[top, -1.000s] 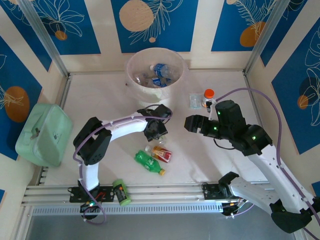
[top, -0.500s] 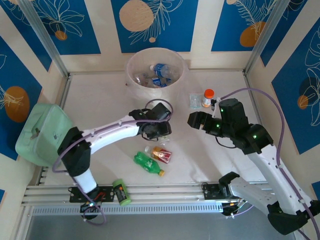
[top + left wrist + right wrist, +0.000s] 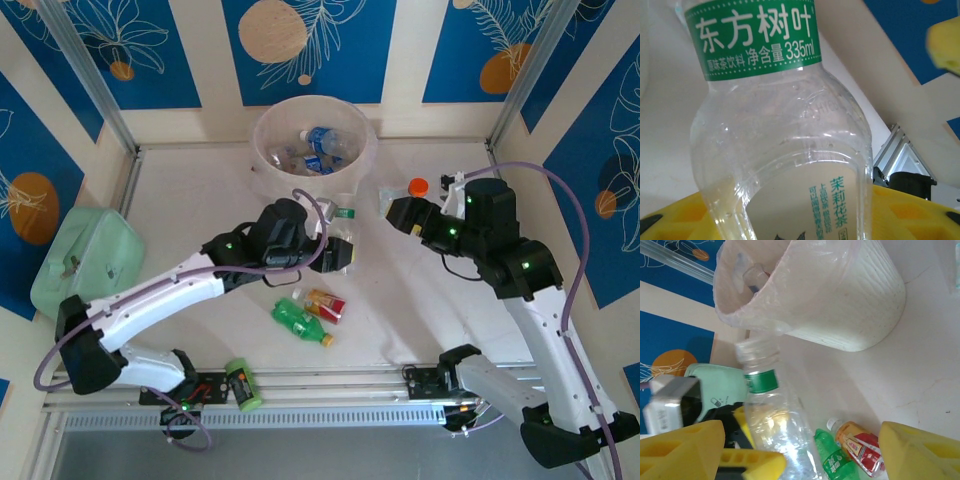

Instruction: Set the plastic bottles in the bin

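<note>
Top external: grips clear green-labelled bottle (image 3: 342,232) by its body in left fingers (image 3: 920,210), likely light, thin-walled, slick, six o'clock of the bin (image 3: 258,140); holds right fingers (image 3: 682,445) spread, empty.

The top camera looks down on the table (image 3: 200,190) from over its near edge. The left wrist camera sits tight against a bottle (image 3: 785,130). The right wrist camera faces 10 o'clock, sharing that bottle and the bin (image 3: 850,305) with the top view.
</note>
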{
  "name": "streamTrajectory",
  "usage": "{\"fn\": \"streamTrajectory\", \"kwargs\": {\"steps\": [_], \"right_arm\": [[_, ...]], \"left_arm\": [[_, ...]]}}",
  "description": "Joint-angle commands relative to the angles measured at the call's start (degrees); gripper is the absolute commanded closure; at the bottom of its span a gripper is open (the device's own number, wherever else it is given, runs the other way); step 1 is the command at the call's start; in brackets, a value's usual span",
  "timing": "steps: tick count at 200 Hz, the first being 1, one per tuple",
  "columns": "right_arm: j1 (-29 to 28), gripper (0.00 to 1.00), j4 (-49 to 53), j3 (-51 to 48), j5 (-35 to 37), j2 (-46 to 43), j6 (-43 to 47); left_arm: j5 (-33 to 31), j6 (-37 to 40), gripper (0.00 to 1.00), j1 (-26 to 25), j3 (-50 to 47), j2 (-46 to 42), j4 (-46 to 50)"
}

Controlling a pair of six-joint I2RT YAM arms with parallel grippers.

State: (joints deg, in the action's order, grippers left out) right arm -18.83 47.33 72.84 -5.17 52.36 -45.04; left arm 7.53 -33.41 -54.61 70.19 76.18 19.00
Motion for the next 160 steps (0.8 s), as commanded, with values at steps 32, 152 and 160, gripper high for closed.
{"fn": "streamTrajectory", "kwargs": {"steps": [32, 152, 160], "right_arm": [[0.28, 0.19, 1.21, -1.09, 0.51, 0.22, -1.28], [-7.28, 0.19, 0.71, -10.44, 3.03, -1.42, -4.26], [-9.01, 0.19, 0.48, -11.06, 4.0, -1.29, -4.81]], "left_arm": [[-0.63, 5.52, 0.52, 3.54, 12.23, -0.72, 6.07], [-3.7, -7.64, 0.57, 20.11, 36.47, 11.54, 13.87], [-3.79, -6.56, 0.56, 20.53, 39.22, 13.47, 15.04]]}}
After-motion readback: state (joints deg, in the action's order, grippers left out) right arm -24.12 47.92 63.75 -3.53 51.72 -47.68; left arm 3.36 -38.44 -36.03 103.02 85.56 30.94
